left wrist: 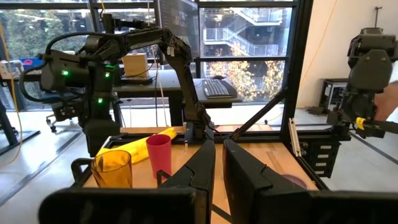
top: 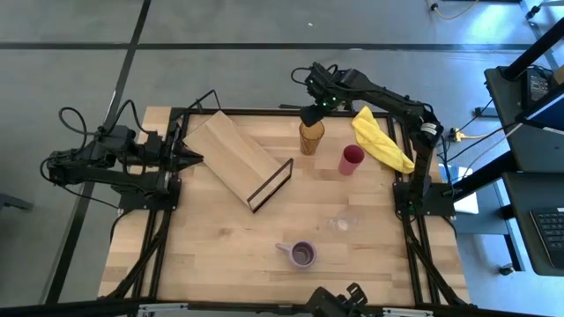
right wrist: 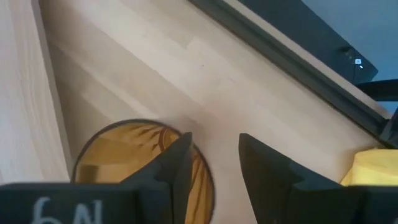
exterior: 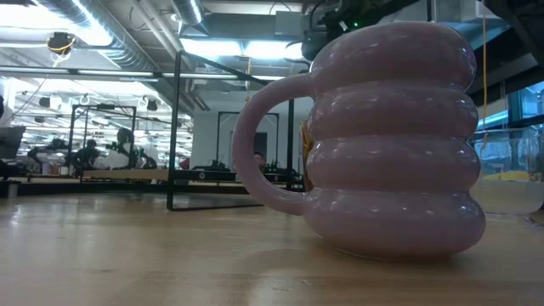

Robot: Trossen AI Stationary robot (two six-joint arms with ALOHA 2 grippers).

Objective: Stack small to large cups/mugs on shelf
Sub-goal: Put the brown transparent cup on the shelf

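- Your right gripper hangs directly over the amber tumbler, near the table's far edge. In the right wrist view the fingers stand narrowly parted, one over the tumbler's rim, one outside it. Nothing is held yet. I judge this a lineup for a rim pinch.
- Your left gripper waits at the left side, tips just beside the shelf. Its fingers show only a slim gap and hold nothing.
- The shelf lies flat and skewed, its black wire frame towards the table's middle. No cup is on it.
- The red cup stands just beside the yellow cloth, near the tumbler.
- The clear glass and purple mug sit nearer the front edge, well apart from the shelf.
- Judgement: stacking has not begun; all four vessels stand separate.
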